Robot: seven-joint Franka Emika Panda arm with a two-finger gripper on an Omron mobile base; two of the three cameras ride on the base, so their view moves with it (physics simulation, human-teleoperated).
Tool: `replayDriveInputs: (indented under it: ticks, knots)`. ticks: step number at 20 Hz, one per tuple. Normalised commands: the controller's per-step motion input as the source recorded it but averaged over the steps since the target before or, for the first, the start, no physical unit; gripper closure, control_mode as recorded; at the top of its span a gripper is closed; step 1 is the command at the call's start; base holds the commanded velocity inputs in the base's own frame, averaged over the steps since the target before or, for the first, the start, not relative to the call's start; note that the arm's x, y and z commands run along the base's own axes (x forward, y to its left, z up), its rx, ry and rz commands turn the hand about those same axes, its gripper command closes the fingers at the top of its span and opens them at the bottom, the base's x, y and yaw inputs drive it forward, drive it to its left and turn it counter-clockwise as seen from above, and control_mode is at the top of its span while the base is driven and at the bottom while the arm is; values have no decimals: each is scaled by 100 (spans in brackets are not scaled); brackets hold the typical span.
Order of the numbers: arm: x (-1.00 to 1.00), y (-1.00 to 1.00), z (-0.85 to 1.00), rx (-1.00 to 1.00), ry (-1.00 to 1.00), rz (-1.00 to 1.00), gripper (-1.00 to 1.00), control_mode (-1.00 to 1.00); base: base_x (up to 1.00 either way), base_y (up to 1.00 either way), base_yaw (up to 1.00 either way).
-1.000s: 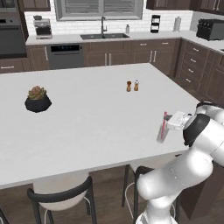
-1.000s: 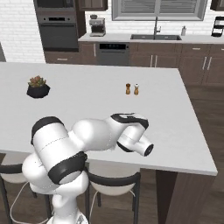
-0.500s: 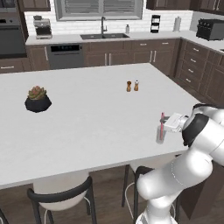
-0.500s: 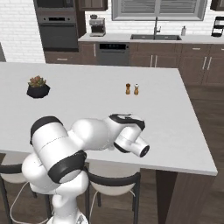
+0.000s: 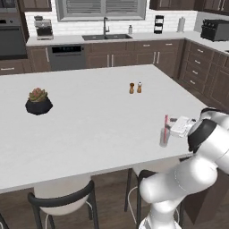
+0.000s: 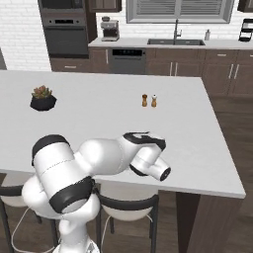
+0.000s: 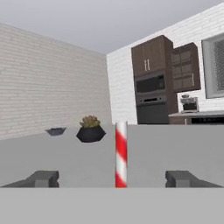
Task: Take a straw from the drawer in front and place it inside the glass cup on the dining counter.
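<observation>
In the hand view you are looking along the gripper (image 7: pixel 118 178), whose jaws are standing wide apart at the bottom of the frame, gripping nothing. Between them, touching neither, the straw (image 7: pixel 121 154) is rising upright in the lower middle of that frame, red and white banded.

In the left base view, at the right of the frame, the same straw (image 5: pixel 166 129) is standing in the glass cup (image 5: pixel 164 137), poking well above its rim. The cup is sitting on the dining counter (image 5: pixel 89 120) close to its near edge, just left of the white hand.

In the right base view the arm's elbow and wrist are covering that spot in the lower middle of the frame, so you cannot see the cup there.

Farther back, toward the middle of the counter, the salt and pepper shakers (image 5: pixel 135 87) are standing side by side. At the left of the frame a small potted plant (image 5: pixel 38 101) is resting on the counter, well apart from the cup.

Beyond the counter, along the top of the frame, the sink (image 5: pixel 106 36) is sitting under the window.
</observation>
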Motion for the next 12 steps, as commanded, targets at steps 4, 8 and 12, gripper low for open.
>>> replayDriveInputs:
  ticks: [4,8,12]
  knots:
    - [-72,-18,54,0,-2,-7,-100,-100,0,0,0]
    - [-76,-3,96,0,0,-11,-100,-100,0,0,0]
    - [-76,0,100,0,6,-11,-100,-100,0,0,0]
